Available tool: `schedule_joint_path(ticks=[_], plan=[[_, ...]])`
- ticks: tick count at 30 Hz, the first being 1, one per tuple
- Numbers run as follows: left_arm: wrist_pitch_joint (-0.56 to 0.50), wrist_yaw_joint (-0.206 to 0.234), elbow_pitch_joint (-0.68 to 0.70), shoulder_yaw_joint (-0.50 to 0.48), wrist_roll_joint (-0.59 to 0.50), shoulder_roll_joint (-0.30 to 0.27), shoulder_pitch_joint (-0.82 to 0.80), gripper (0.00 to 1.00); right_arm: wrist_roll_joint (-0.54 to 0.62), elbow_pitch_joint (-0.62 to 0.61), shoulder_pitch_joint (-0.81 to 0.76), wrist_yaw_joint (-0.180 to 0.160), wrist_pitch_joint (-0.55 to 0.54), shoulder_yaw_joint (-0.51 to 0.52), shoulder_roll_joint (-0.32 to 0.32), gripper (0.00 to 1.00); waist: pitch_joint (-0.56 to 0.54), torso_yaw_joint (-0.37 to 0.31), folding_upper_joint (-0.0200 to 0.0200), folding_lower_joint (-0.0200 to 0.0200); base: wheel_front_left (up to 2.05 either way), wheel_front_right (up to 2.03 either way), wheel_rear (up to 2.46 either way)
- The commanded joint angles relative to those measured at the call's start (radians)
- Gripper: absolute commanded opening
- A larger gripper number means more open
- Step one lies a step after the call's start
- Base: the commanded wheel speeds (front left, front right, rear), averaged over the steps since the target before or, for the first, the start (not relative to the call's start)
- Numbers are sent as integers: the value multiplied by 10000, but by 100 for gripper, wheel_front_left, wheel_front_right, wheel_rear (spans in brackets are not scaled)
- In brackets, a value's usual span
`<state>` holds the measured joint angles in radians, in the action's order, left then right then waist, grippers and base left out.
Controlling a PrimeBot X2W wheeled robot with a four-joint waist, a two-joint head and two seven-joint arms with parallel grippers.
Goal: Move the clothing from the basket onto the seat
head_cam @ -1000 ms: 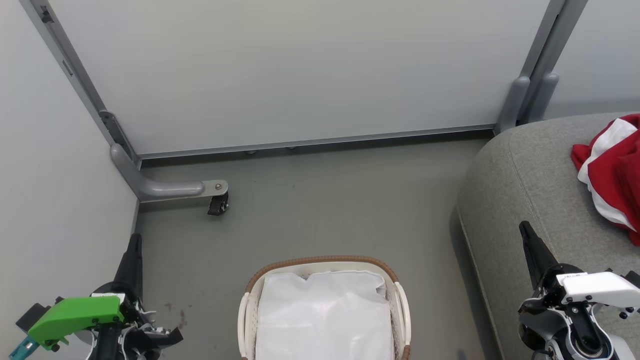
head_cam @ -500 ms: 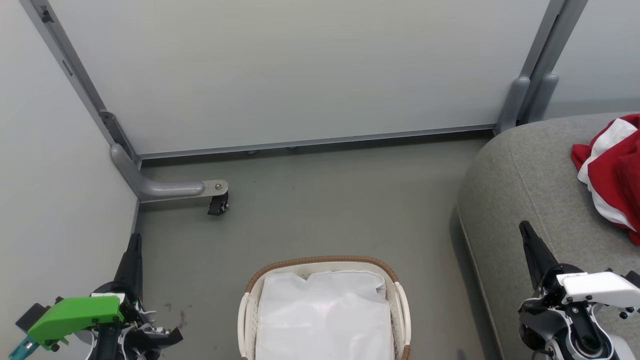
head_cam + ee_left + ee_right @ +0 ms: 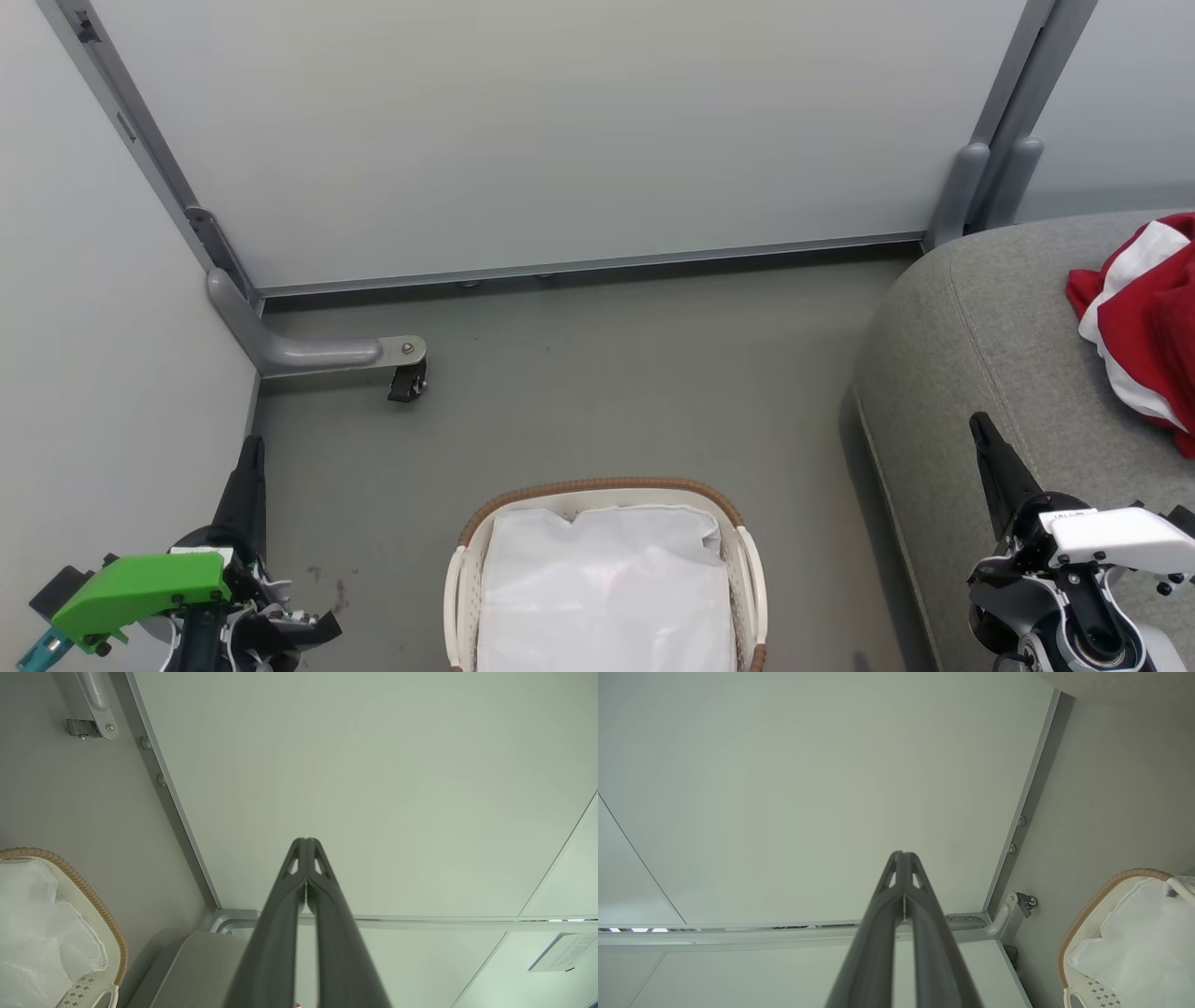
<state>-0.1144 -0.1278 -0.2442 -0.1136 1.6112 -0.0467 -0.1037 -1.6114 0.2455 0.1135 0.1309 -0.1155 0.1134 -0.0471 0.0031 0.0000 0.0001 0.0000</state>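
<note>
The red and white clothing (image 3: 1144, 322) lies bunched on the grey seat (image 3: 990, 327) at the right edge of the head view. On the floor at bottom centre stands the white basket (image 3: 464, 569) with its brown rim, holding just its white liner (image 3: 605, 588). My left gripper (image 3: 250, 448) is shut at the lower left, beside the wall and left of the basket. My right gripper (image 3: 980, 427) is shut at the lower right, over the seat's front edge. In the wrist views both grippers (image 3: 306, 841) (image 3: 903, 854) have fingertips pressed together with nothing between them.
Pale partition panels (image 3: 560, 131) close off the back and left. A grey panel foot with a black caster (image 3: 408, 383) juts onto the floor at left. Bare grey floor (image 3: 607, 373) lies between the basket, the panels and the seat.
</note>
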Motion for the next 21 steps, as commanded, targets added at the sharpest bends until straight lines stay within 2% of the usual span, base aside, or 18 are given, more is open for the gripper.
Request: schedule_joint_path(ticks=[1,21], plan=[[-34,-54,10,-22,31,-66,-98,0,-30,-36,-106,-3,-13,23,-59,0,0,0,-1,0,0,0,0],[-33,-55,6,-20,32,-66,-97,0,-30,-37,-105,-3,-12,22,-60,0,0,0,-1,0,0,0,0]])
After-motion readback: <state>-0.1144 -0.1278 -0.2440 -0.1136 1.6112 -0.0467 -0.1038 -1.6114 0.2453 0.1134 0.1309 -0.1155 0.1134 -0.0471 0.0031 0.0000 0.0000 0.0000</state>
